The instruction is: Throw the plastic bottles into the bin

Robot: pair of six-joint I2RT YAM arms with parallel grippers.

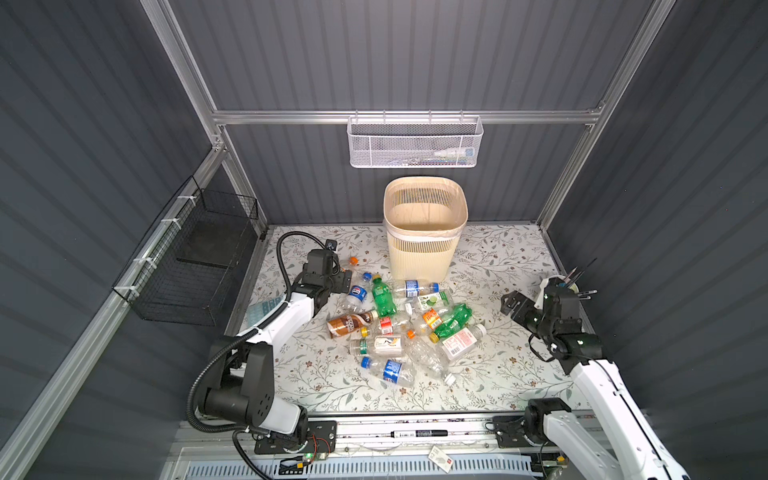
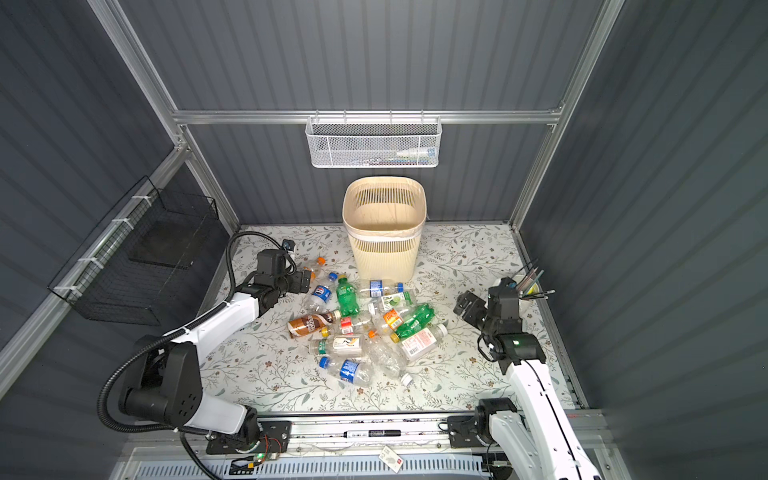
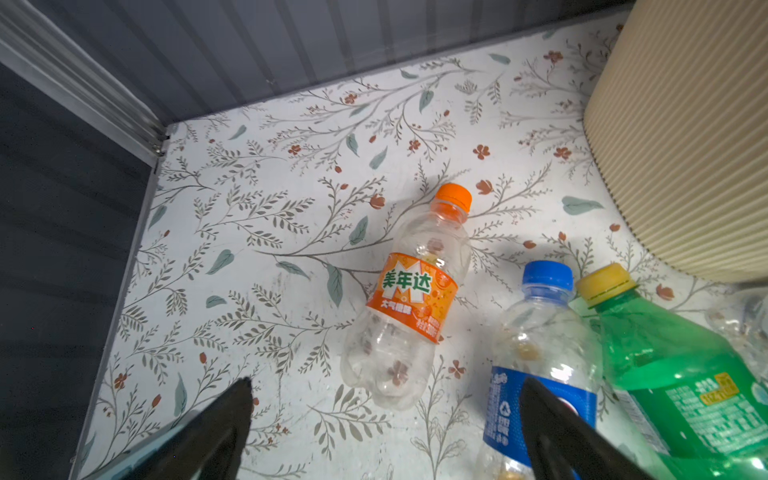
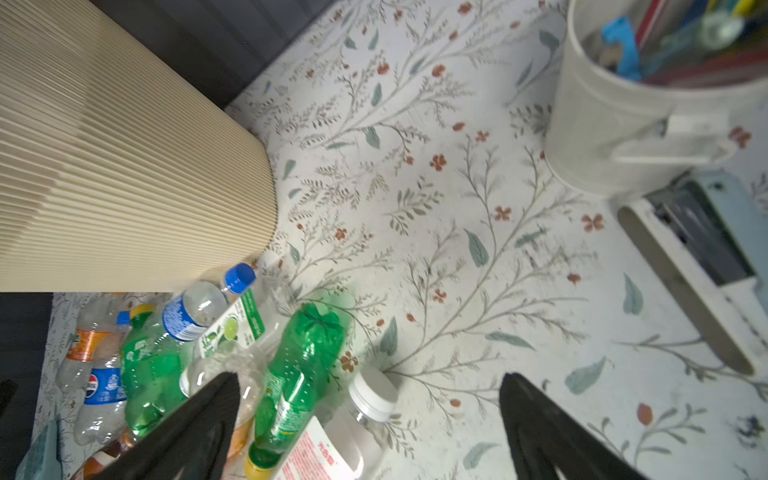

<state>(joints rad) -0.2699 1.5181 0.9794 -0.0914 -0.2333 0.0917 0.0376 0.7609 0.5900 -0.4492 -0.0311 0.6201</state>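
The beige slatted bin [image 1: 424, 249] [image 2: 384, 253] stands at the back of the table, with nothing showing inside it. Several plastic bottles [image 1: 395, 324] [image 2: 357, 328] lie in a heap in front of it. My left gripper [image 1: 347, 280] [image 3: 386, 384] is open over the left edge of the heap. An orange-labelled bottle [image 3: 409, 299] lies just ahead of its fingers, and a blue-capped bottle [image 3: 540, 353] and a green bottle [image 3: 673, 374] lie beside it. My right gripper [image 1: 509, 305] [image 4: 370, 377] is open to the right of the heap, near a green bottle [image 4: 303, 361] and a white-capped bottle [image 4: 372, 392].
A white mesh basket [image 1: 415, 143] hangs on the back wall and a black wire basket [image 1: 195, 266] on the left wall. A white cup of pens [image 1: 569, 282] [image 4: 623, 124] stands behind my right gripper. A marker [image 1: 419, 433] lies on the front rail.
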